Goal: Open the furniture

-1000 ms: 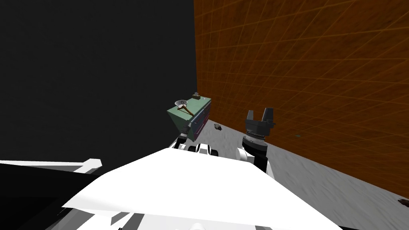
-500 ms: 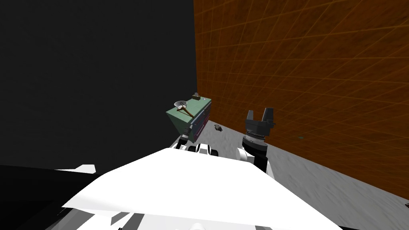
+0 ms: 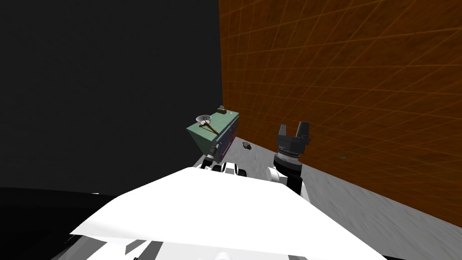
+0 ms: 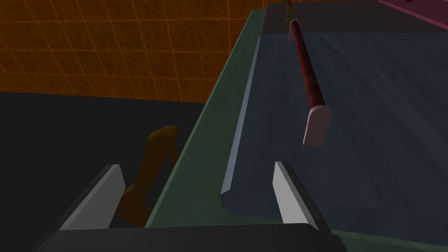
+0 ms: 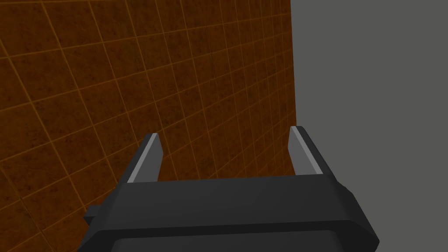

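Two grippers are in view, each with two thin, pale grey, blade-shaped fingers on a dark box. The left gripper (image 4: 197, 166) has its fingers spread wide and holds nothing. One finger lies over the near corner of a drawer front (image 4: 372, 144), and the other stands off to the side of the cabinet (image 3: 205, 132). The cabinet is a box-shaped unit with a flat, matt green top. It stands on the grey mottled floor (image 3: 361, 203) at the foot of the orange-brown tiled wall (image 3: 352, 81), with a black area on its other side. The drawer front is a smooth blue-grey panel with a bevelled edge, set in the green frame. It carries one handle (image 4: 306, 70), a dark red round bar. One pale, round-topped bracket (image 4: 317, 127) ends the bar just ahead of the fingertips, apart from them. A strip of one magenta drawer front (image 4: 415, 11) shows past the blue-grey one. One curved brown shape (image 4: 153, 166) lies beside the frame; what it is cannot be told. Three items stand on the cabinet top: one pale bowl (image 3: 203, 119), one brown stick (image 3: 212, 128) leaning from it, and one small dark block (image 3: 221, 109). One small dark object (image 3: 246, 145) lies on the floor near the cabinet. The right gripper (image 3: 293, 127) is raised well apart from the cabinet, beside the wall, with its fingers parted and empty.
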